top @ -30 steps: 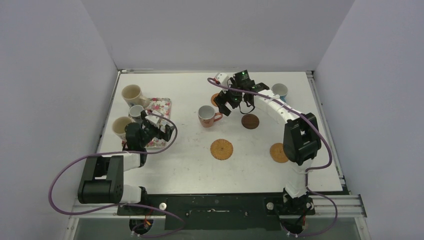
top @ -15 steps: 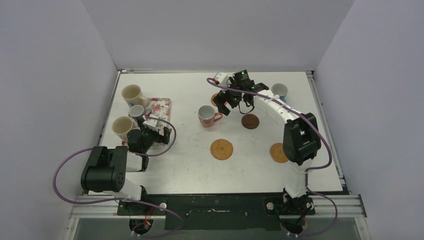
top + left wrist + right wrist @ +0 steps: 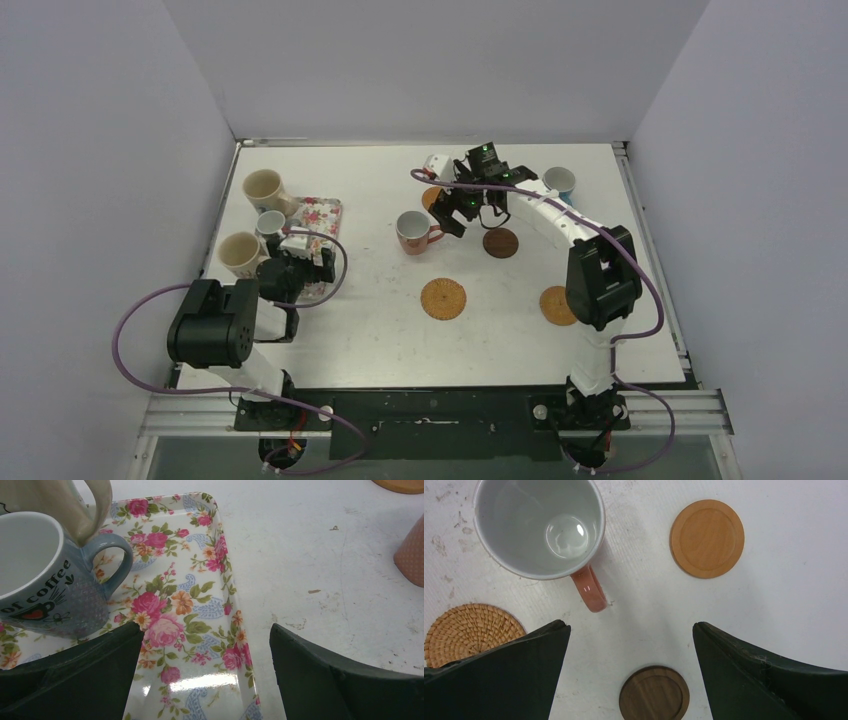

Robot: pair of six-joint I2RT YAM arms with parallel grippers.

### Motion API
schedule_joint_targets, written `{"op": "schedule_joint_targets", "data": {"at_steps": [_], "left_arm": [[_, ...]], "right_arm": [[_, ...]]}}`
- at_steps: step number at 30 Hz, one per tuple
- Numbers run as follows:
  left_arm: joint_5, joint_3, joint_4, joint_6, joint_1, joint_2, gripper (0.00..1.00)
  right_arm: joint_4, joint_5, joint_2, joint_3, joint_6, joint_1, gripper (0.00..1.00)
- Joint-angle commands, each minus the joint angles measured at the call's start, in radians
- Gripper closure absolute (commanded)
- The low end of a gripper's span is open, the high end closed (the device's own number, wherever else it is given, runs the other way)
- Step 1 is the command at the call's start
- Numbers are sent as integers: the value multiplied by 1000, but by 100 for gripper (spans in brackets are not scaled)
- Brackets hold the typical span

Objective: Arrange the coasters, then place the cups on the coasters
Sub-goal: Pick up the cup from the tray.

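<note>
Spread and empty, the right pincer could clip the pink cup dropping toward the dark coaster; the left pincer, also spread, crowds the grey cup.

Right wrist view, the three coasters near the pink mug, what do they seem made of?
Woven coaster: probably rattan or straw, matte; coiled radial weave shows. Pale coaster: likely light wood or bamboo, smooth, with a turned rim. Dark coaster: seemingly dark-stained wood, faint grain, slight sheen.
</note>
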Motion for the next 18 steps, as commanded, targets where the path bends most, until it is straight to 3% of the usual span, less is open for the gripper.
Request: {"op": "schedule_joint_targets", "data": {"at_steps": [1,12,18], "left_arm": [[-39,4,102,-15,6,9,3],[-39,4,98,-15,7,8,3],[-39,4,98,-16,6,7,3]], "right_arm": [[-81,-47,-31,49,-123,7,0],[-273,-89,7,118,-319,8,0],[-240,-115,1,71,-360,8,1]]}}
